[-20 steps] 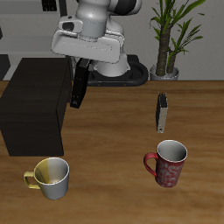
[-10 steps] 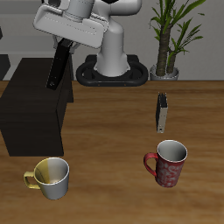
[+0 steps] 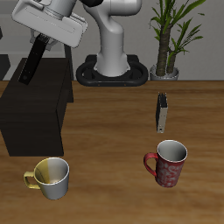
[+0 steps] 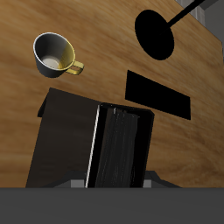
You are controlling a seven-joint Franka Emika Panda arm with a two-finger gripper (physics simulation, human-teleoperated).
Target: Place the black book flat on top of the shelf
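Observation:
The black book (image 3: 32,59) hangs tilted in my gripper (image 3: 39,42), above the flat top of the shelf (image 3: 35,109), a large matte black box at the table's side. My gripper is shut on the book's upper end. In the wrist view the black book (image 4: 118,149) runs away from the camera between the fingers, with the shelf (image 4: 66,140) below it. The book is in the air and does not touch the shelf.
A yellow-handled metal mug (image 3: 51,177) stands near the front edge before the shelf, also seen in the wrist view (image 4: 55,54). A red mug (image 3: 168,162) and a slim grey-and-pale book (image 3: 162,112) stand across the table. A potted plant (image 3: 171,39) is at the back.
My gripper has carried the black book sideways and upward, from beside the shelf's inner edge to above its top. Nothing else has moved.

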